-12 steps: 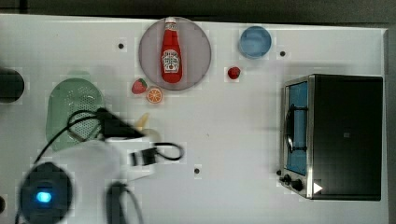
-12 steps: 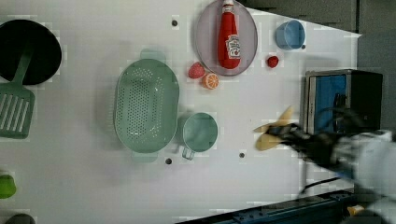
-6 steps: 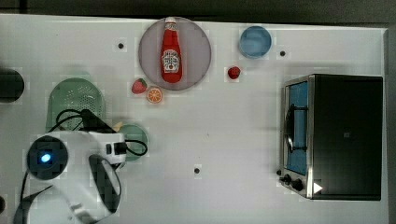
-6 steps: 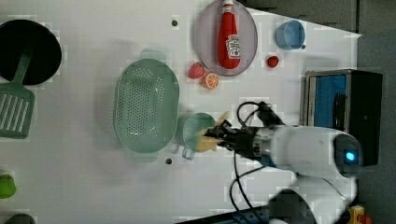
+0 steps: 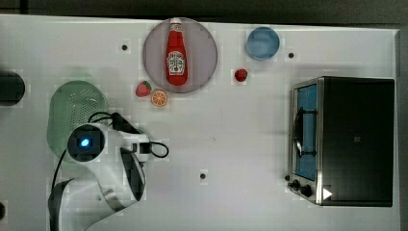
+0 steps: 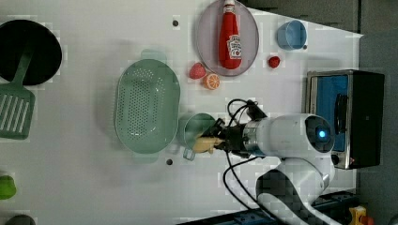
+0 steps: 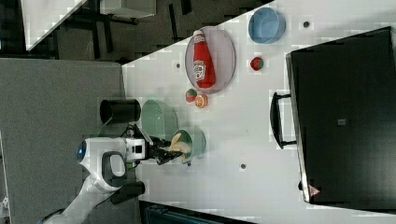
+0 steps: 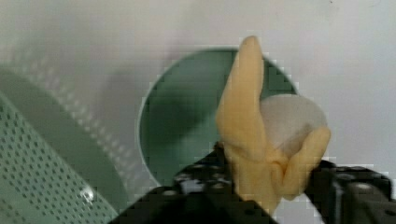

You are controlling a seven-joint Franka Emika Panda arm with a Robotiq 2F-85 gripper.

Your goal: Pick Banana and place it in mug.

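A: Where's the banana (image 8: 254, 135)?

B: Clamped in the tool (image 8: 261, 186), held over the mug's (image 8: 187, 121) mouth beside the basket (image 8: 32, 172).

A: And from the top view?

B: The arm (image 5: 103, 159) hides both banana and mug there.

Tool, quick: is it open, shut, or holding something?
The tool is shut on the banana, holding it over the mug.

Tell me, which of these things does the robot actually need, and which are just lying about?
Needed: the banana, held in the pincer; the mug.

Lying about: basket, ketchup bottle, plate, strawberry, orange slice, blue cup, toaster oven, spatula.
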